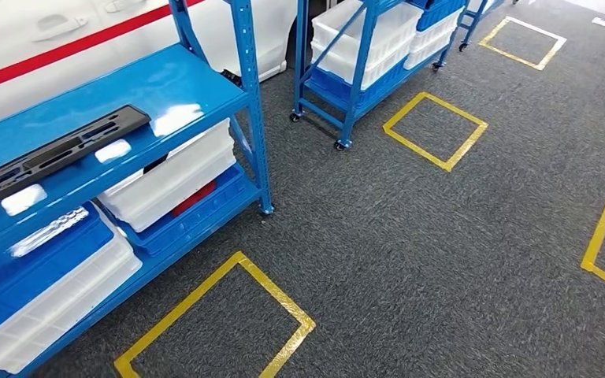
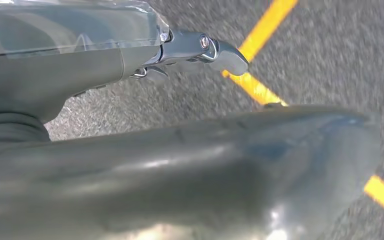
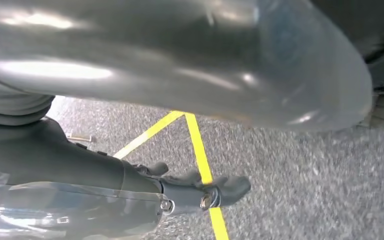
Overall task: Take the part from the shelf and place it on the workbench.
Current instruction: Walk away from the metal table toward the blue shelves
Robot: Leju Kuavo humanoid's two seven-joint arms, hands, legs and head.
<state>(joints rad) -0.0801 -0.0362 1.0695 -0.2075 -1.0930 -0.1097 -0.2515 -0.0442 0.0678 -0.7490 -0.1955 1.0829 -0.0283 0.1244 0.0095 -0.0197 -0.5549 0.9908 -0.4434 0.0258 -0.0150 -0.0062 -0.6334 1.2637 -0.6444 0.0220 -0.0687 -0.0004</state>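
Head view: long black slotted plastic part (image 1: 51, 155) lying on blue steel shelf (image 1: 197, 83) above white bins (image 1: 175, 173); wrist views: left hand (image 2: 200, 52) and right hand (image 3: 200, 192), fingers loosely extended, empty, over grey carpet (image 1: 410, 236).

Black part (image 1: 51, 156) on the blue shelf (image 1: 189, 87): its far-left end is cut by the frame edge. Both wrist views blurred. My left hand (image 2: 200, 52) and right hand (image 3: 200, 192) partly visible past grey cover; fingers extended, open.
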